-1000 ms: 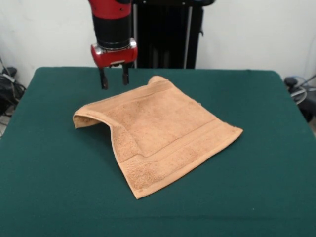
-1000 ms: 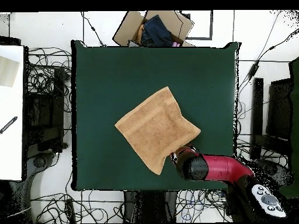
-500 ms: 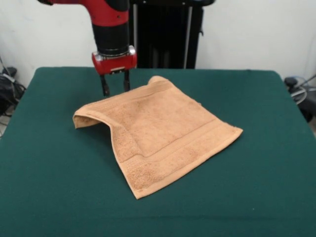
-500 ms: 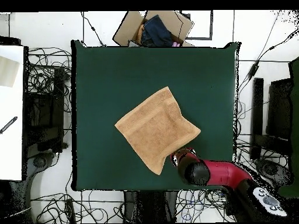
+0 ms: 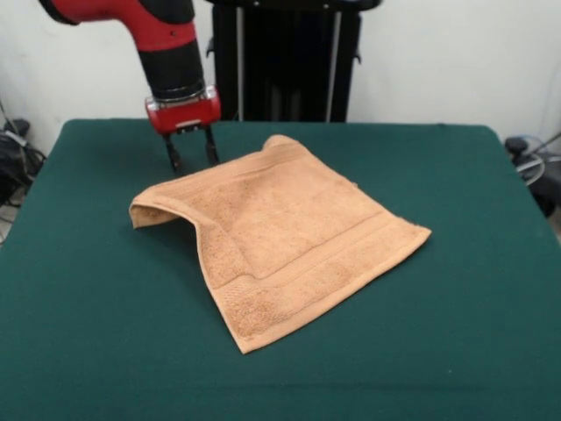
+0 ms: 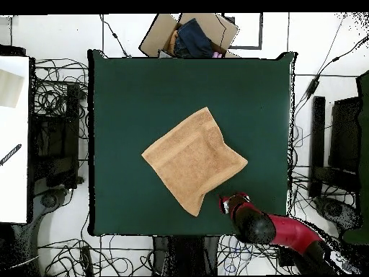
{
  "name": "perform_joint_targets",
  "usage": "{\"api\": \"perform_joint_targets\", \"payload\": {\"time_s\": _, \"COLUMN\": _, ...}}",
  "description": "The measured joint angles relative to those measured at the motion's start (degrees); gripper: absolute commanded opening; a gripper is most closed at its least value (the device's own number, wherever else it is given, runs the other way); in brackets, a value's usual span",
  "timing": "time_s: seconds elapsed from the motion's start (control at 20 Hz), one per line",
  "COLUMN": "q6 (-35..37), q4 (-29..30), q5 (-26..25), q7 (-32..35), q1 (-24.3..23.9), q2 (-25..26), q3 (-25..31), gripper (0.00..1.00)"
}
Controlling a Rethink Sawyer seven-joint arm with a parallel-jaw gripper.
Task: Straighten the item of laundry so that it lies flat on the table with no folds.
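A peach-orange terry-cloth towel (image 5: 285, 232) lies near the middle of a dark green table (image 5: 473, 333), turned so its corners point outward like a diamond. Most of the cloth rests flat, and a woven band stripe runs along the edge nearest the front camera, with another faint band near the opposite, far edge. The left side, as the front camera sees it, is not flat: the cloth there is buckled up, forming a raised hump with a small shadowed hollow beneath it, and a crease runs from the hump down toward the near corner. The far corner curls up slightly. From overhead the towel (image 6: 194, 159) appears as a tilted square with one corner missing where the fold tucks in, sitting a little toward the robot's side of the table (image 6: 130, 94). A red and black arm comes down behind the towel's buckled side, and its gripper (image 5: 191, 151) hangs just above the green surface, near the towel's far edge but not touching it. The two dark fingers (image 5: 173, 154) stand apart with a clear gap between them, gripping nothing
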Motion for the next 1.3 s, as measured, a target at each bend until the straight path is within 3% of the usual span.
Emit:
{"api": "perform_joint_targets", "payload": {"time_s": 0.5, "q6": -10.75, "q4": 0.42, "q5": -6.33, "q7": 0.0, "q1": -0.92, "q2": 3.2, "q3": 0.39, "gripper": 1.0}}
{"api": "perform_joint_targets", "payload": {"time_s": 0.85, "q6": -11.11, "q4": 0.7, "q5": -6.38, "q7": 0.0, "q1": -1.47, "q2": 3.36, "q3": 0.87, "gripper": 1.0}}
{"api": "perform_joint_targets", "payload": {"time_s": 1.15, "q6": -4.35, "q4": 3.39, "q5": -2.62, "q7": 0.0, "q1": -1.43, "q2": -0.5, "q3": 2.99, "gripper": 1.0}}
{"api": "perform_joint_targets", "payload": {"time_s": 1.3, "q6": 5.43, "q4": 5.2, "q5": 1.84, "q7": 0.0, "q1": -1.35, "q2": -4.94, "q3": 5.11, "gripper": 1.0}}
